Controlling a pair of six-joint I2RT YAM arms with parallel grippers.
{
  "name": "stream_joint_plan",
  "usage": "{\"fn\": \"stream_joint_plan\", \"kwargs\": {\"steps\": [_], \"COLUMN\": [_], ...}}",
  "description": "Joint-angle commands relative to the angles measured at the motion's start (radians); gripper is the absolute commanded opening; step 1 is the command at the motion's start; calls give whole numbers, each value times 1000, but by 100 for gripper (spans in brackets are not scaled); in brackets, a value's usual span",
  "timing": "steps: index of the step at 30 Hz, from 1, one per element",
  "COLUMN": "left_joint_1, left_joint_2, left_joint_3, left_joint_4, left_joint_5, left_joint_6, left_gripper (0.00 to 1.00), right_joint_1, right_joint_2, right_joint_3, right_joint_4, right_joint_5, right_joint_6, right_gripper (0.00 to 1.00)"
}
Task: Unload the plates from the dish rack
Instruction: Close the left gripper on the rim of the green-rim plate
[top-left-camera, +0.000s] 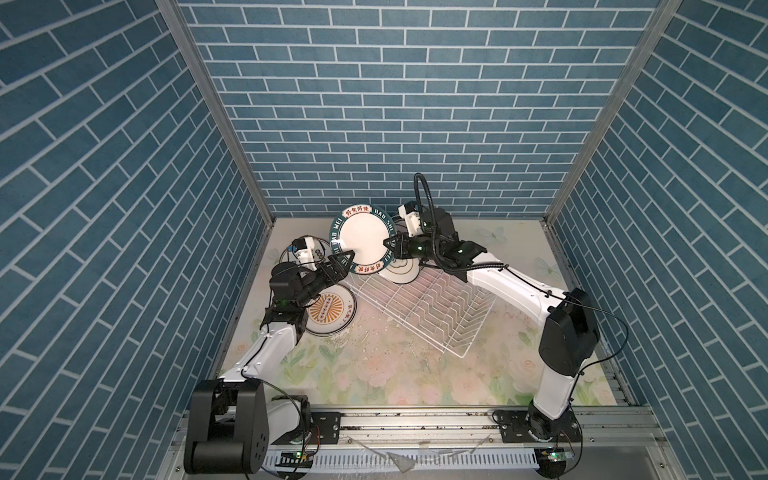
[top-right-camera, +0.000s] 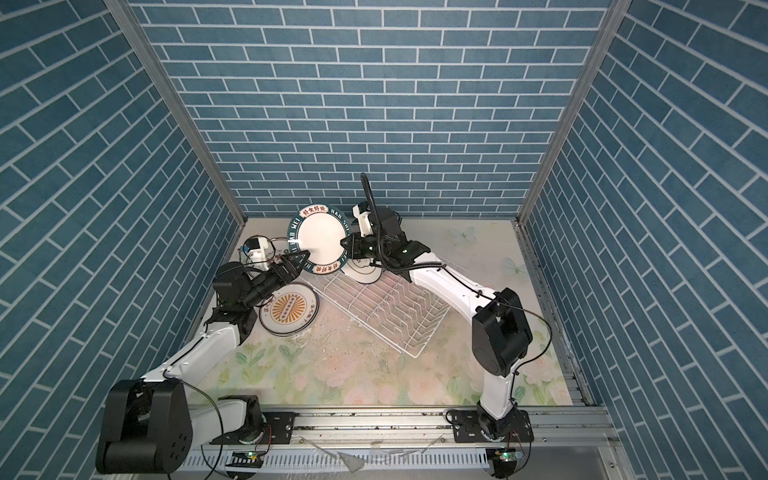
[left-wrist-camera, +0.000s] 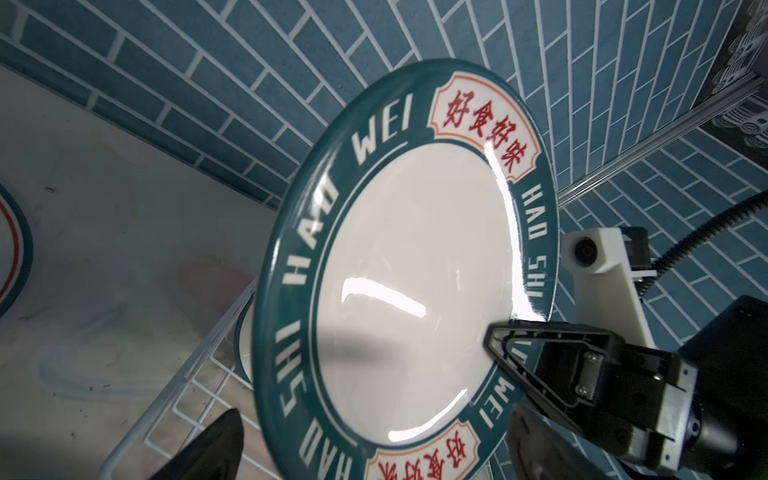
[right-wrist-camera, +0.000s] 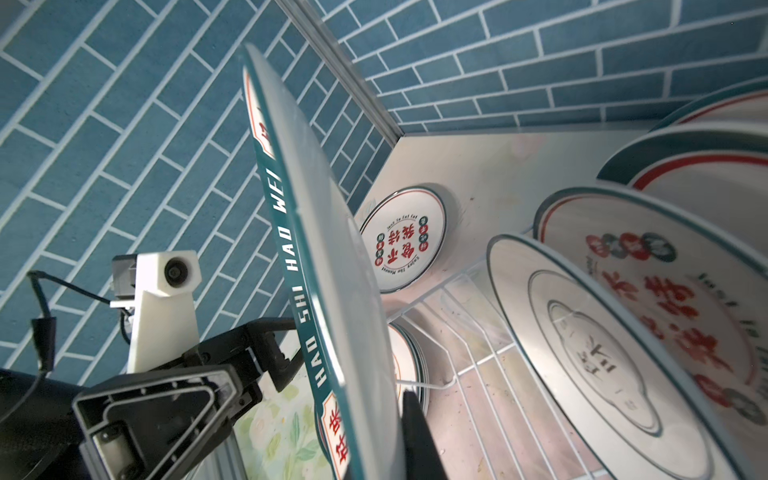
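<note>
"Left wrist view: which object fills the centre?"

"Round ceramic plate (left-wrist-camera: 399, 274), white well, broad dark-green rim lettered HAO SHI HAO WEI, with red characters in cream panels. From where I stand it hangs nearly on edge, clear of the table, over the far left corner of the white wire dish rack (top-left-camera: 428, 309)."

"What carries it?"

"Right gripper (top-left-camera: 390, 246), clenched on the rim at the plate's right side. One black triangular finger (left-wrist-camera: 609, 353) lies across the printed face; its partner is hidden behind the plate."

"And the left gripper?"

"Left gripper (top-left-camera: 341, 261) is spread wide at the opposite, lower-left rim. In both top views one fingertip overlaps the white well, and the rim sits between the two jaws. Whether either finger touches the plate, I cannot tell."

"Other plates?"

"Several white plates (right-wrist-camera: 602, 353) stand in the rack's far end, just beside the right gripper. An orange-sunburst plate (top-left-camera: 328, 311) lies flat on the floral tabletop (top-left-camera: 395, 374) beside the rack, partly hidden by the left arm in both top views. A red-character plate (right-wrist-camera: 401, 239) lies flat near the table's far left corner."
</note>
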Motion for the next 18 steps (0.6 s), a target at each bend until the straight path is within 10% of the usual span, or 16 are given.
{"fn": "stream_joint_plan", "kwargs": {"steps": [1,18], "left_joint_1": [-6,24], "left_joint_2": [26,180], "left_joint_3": [11,17], "left_joint_4": [101,401], "left_joint_5": [23,121], "left_joint_6": [-27,-220], "left_gripper": [97,25], "right_joint_1": [-3,-4], "right_joint_2": [14,88], "right_joint_3": [61,137], "right_joint_4": [108,90], "right_joint_5": [-126,-217], "right_joint_6": [101,100], "right_gripper": [0,2]}}
